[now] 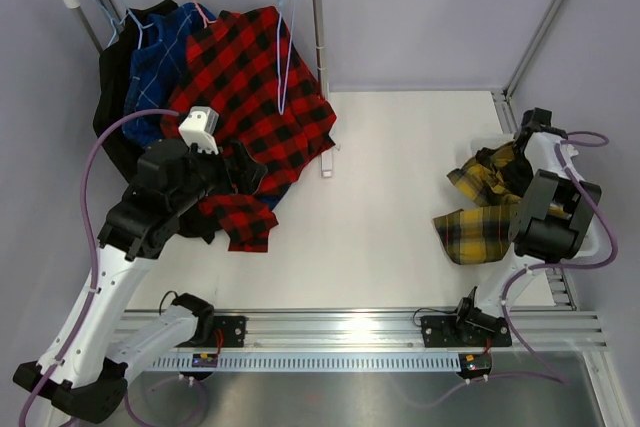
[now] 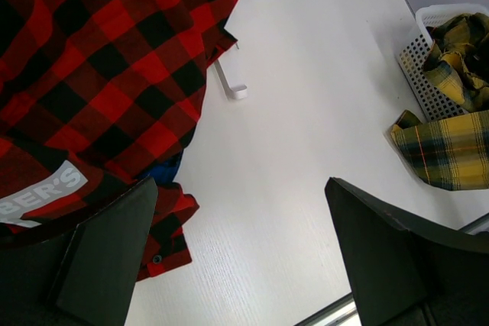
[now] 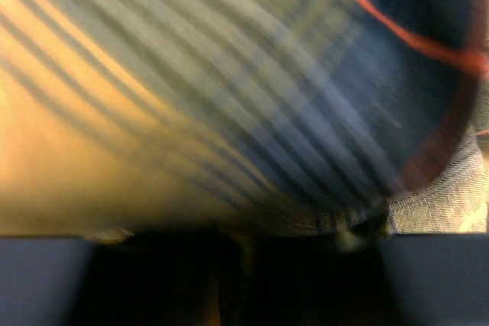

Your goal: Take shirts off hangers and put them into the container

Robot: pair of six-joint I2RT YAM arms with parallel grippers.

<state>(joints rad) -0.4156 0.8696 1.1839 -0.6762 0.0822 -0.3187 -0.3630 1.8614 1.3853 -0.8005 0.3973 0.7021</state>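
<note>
Yellow plaid shirt (image 3: 191, 97) blurs against right jaws, state unclear; left jaws released beside red shirt (image 2: 92, 59).

Left arm (image 1: 150, 209): white lower links, chunky black housings nearer the pincer (image 2: 238, 188), whose fingers (image 2: 107, 250) are flat, dark slabs. A white camera block (image 1: 199, 129) sits just behind the pincer. Right arm (image 1: 550, 215) matches in white and black. Purple cables (image 1: 88, 182) loop along both arms, and the bases (image 1: 215, 330) are black.

A robotics lab cell: plain grey partition walls (image 1: 420, 17), a white table (image 1: 400, 177), an aluminium mounting rail (image 1: 330, 323).
</note>
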